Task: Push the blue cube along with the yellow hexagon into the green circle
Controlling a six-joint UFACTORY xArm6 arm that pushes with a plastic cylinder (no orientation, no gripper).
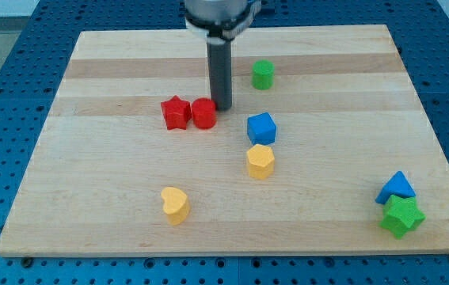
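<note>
The blue cube (261,127) sits near the board's middle. The yellow hexagon (260,161) lies just below it, almost touching. The green circle (263,74) stands above them toward the view's top. My tip (222,107) is at the end of the dark rod, to the left of and slightly above the blue cube, right beside the red circle (203,114). It is apart from the blue cube and the yellow hexagon.
A red star (176,112) touches the red circle's left side. A yellow heart (175,204) lies lower left. A blue triangle (397,188) and a green star (401,215) sit at the lower right near the wooden board's (89,174) edge.
</note>
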